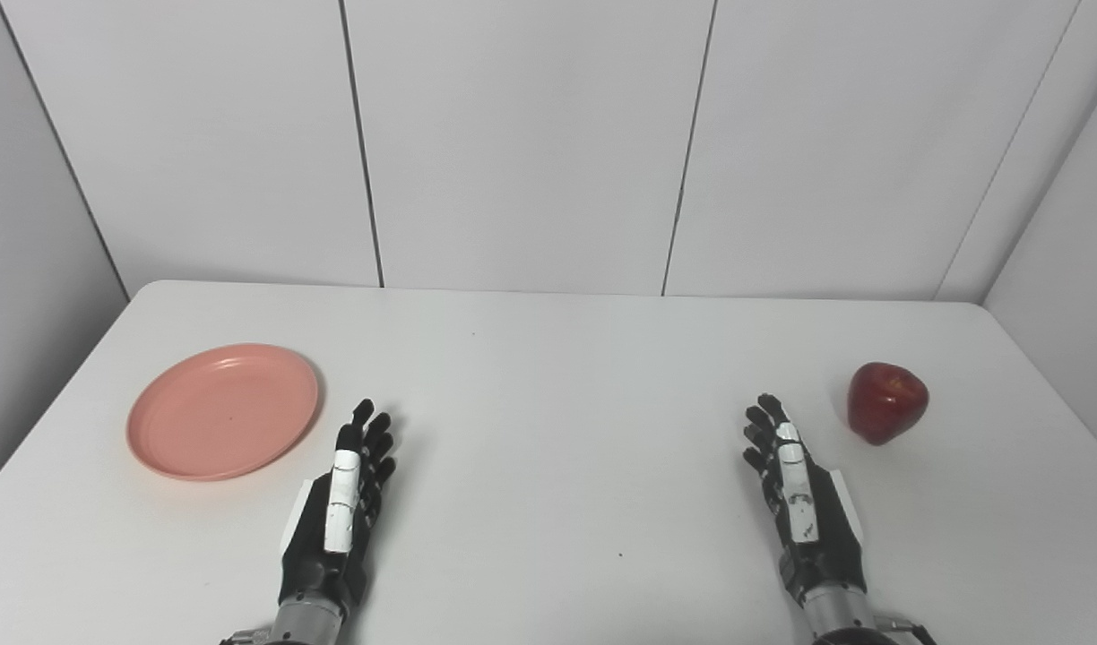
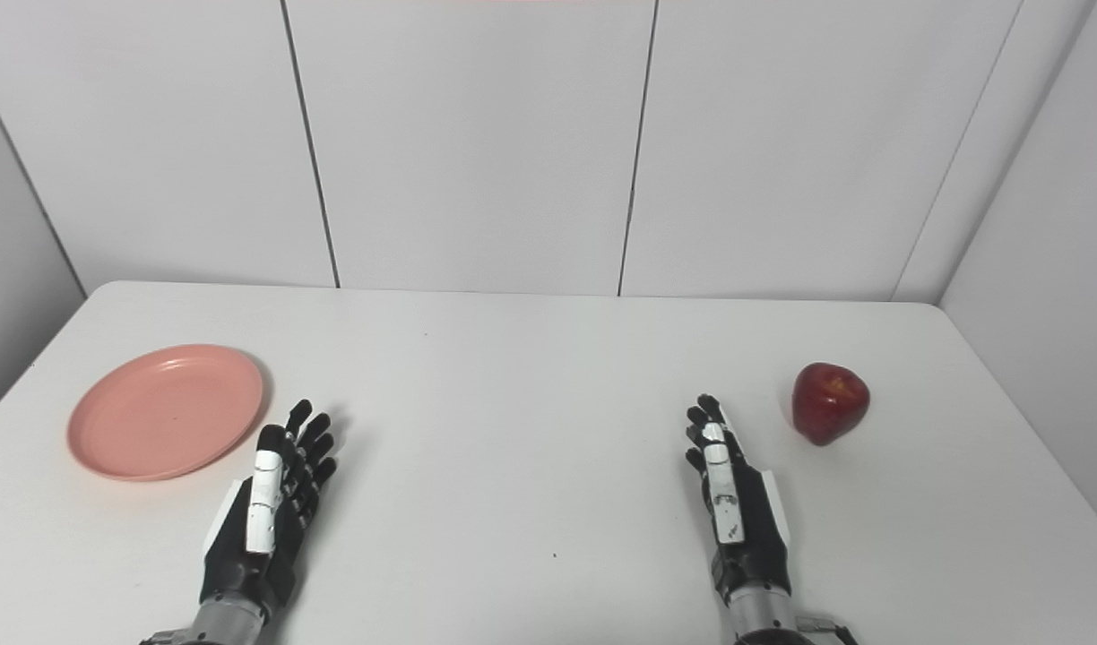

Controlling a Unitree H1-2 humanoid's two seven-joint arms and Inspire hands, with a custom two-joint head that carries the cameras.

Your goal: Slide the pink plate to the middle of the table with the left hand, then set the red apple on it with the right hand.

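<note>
A pink plate [image 1: 223,410] lies flat at the left side of the white table [image 1: 548,376], with nothing on it. A red apple [image 1: 886,401] stands at the right side. My left hand [image 1: 342,502] rests near the front edge, just right of the plate and apart from it, fingers stretched out and holding nothing. My right hand [image 1: 795,488] is near the front edge too, left of the apple with a gap between them, fingers extended and holding nothing.
White wall panels [image 1: 531,143] rise right behind the table's far edge. The table's left and right edges lie close to the plate and the apple. Bare tabletop stretches between the two hands.
</note>
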